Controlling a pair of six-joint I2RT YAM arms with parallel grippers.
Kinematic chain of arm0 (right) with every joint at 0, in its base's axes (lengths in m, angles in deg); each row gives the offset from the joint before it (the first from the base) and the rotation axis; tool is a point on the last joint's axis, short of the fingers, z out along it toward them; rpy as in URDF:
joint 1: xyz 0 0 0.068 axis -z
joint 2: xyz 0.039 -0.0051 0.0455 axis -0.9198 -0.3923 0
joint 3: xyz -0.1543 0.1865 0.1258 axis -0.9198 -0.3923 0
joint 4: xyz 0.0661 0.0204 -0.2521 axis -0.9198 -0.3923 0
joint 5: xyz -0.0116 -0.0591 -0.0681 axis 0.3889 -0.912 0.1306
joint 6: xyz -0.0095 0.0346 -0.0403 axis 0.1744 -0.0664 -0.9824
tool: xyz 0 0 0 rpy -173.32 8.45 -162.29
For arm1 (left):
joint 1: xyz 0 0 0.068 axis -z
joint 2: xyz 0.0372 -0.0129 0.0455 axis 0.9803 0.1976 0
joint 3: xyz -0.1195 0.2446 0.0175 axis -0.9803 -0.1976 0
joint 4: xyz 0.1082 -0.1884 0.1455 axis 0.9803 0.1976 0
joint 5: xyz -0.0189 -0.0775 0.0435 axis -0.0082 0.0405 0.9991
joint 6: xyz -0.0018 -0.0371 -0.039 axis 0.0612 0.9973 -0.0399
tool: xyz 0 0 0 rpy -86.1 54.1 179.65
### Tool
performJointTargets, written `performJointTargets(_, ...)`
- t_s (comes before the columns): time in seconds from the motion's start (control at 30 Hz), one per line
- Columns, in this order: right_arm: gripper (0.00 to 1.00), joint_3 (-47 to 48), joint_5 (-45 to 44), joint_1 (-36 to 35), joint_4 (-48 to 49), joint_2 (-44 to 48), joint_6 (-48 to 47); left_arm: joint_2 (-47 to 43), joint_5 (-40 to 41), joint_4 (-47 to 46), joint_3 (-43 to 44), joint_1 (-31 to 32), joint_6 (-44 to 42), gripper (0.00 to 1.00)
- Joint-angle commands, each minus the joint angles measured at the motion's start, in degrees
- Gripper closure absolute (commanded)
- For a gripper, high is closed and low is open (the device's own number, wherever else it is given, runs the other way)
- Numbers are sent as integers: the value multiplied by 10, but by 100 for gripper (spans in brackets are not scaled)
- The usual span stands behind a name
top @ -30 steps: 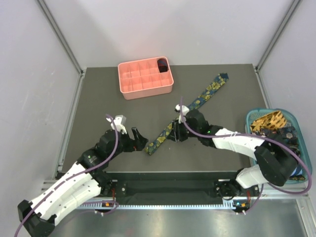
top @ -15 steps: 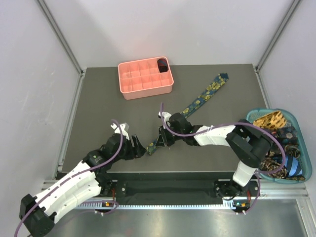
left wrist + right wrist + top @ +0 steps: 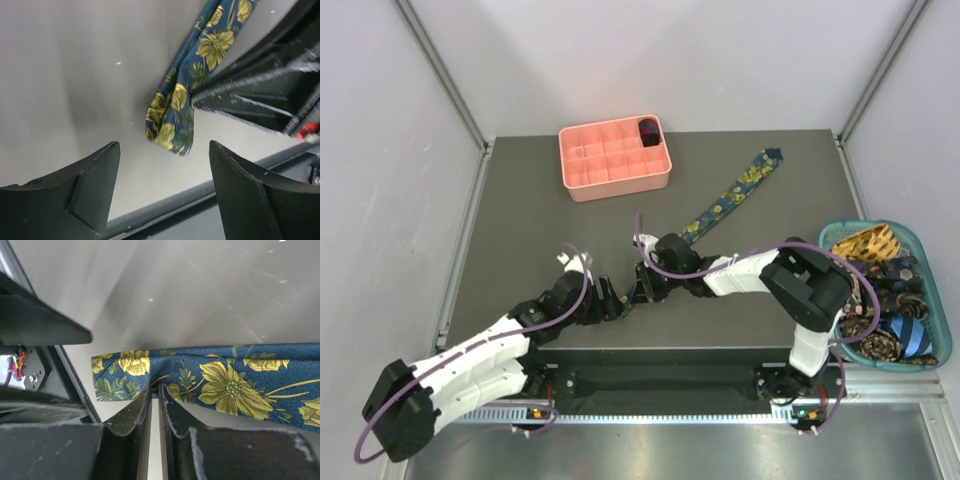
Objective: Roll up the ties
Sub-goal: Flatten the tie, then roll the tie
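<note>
The tie (image 3: 225,385) is seen to be woven cloth with a soft, silky sheen. The table (image 3: 520,230) is finished in smooth dark grey, matt with a faint shine, and is flecked with pale specks. The left fingers (image 3: 85,195) are moulded in matt black plastic, roughened and greyish along the edges. On the table, the tray (image 3: 620,187) is smooth salmon plastic. Off the table's right edge, the basket (image 3: 825,250) is teal plastic. The arm shells (image 3: 470,365) are glossy white.

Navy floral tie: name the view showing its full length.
Top external: the navy floral tie lies diagonally on the table, far tip to near end. Left wrist shows only its near end ahead of the open left gripper; right wrist, a short stretch pinched by the right gripper.
</note>
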Motion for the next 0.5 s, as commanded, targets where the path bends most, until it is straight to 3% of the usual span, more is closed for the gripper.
performJointTargets(0.0, 90, 24, 19, -12, 28, -4, -4, 24, 24, -63, 8, 8, 13, 24)
performJointTargets(0.37, 90, 38, 26, -14, 22, -19, -3, 68, 20, -141, -16, 22, 44, 44)
performJointTargets(0.47, 90, 40, 26, -15, 21, -24, -3, 72, 29, -143, -17, 30, 49, 53)
